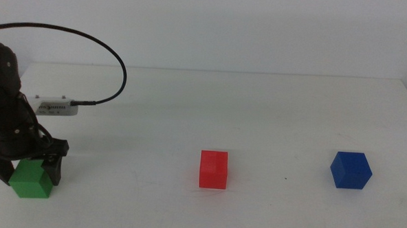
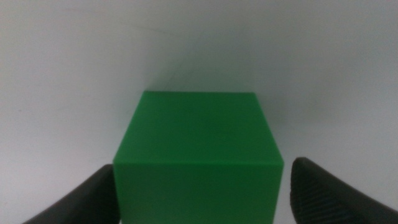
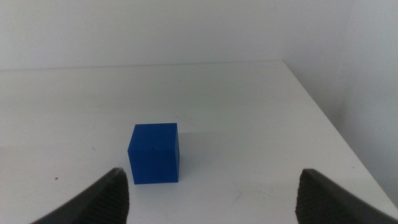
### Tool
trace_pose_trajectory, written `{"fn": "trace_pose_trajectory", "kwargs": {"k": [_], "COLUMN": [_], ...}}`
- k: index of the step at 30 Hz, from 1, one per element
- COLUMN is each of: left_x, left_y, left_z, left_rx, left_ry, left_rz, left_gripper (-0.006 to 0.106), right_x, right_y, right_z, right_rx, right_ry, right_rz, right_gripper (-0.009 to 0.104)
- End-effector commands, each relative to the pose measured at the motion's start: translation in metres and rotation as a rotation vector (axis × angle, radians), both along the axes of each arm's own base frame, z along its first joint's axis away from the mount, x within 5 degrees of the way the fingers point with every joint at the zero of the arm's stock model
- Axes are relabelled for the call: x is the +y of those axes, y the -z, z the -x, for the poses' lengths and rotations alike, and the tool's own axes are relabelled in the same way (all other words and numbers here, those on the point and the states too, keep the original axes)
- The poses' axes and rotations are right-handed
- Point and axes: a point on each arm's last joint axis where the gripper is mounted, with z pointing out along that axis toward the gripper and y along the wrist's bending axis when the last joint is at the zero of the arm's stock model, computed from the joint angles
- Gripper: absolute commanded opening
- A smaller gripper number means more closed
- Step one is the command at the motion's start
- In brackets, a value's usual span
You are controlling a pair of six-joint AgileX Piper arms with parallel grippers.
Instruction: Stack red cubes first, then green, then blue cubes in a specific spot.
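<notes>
Left arm (image 1: pixel 7 112): matte black, bulky rounded housings. Thin black cable (image 1: pixel 90 40) arcs off it, plugging into a small flat white-grey camera module (image 1: pixel 56 107) with a row of tiny dark markings, unreadable. Left gripper (image 2: pixel 199 199): two dark jaws, curved outer edges, fine dotted rubbery texture. Right gripper (image 3: pixel 211 199): same dark, rounded, textured jaws.
</notes>
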Motion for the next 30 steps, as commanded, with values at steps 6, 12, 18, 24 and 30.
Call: {"fn": "trace_pose_trajectory", "kwargs": {"k": [6,12,18,24,30], "left_x": [-0.001,-0.012,-0.066,-0.15,-0.225], "left_y": [-0.011,-0.027,-0.071,-0.105,-0.116], "left_z": [-0.004,0.003,0.014,0.016,0.012], "left_rx": [-0.055,-0.046,-0.155,-0.145,-0.181], "left_ry": [-0.017,-0.1,-0.125,-0.044,0.026], "left_rz": [0.006,0.059,0.043,0.046,0.047], "left_gripper": [0.06,0.017,0.004,0.008,0.015], "right_x": [-0.001,-0.001,-0.001,-0.001,-0.001], "right_y": [-0.015,-0.015,-0.015,-0.015,-0.015], "right_z": [0.001,0.001,0.001,0.001,0.001], "right_rx": [-0.119,-0.119,-0.119,-0.119,-0.119], "right_ry": [0.008,0.008,0.008,0.008,0.008], "right_rz": [0.024,0.024,0.024,0.024,0.024], "right_gripper": [0.094,0.094,0.094,0.094,0.094]}}
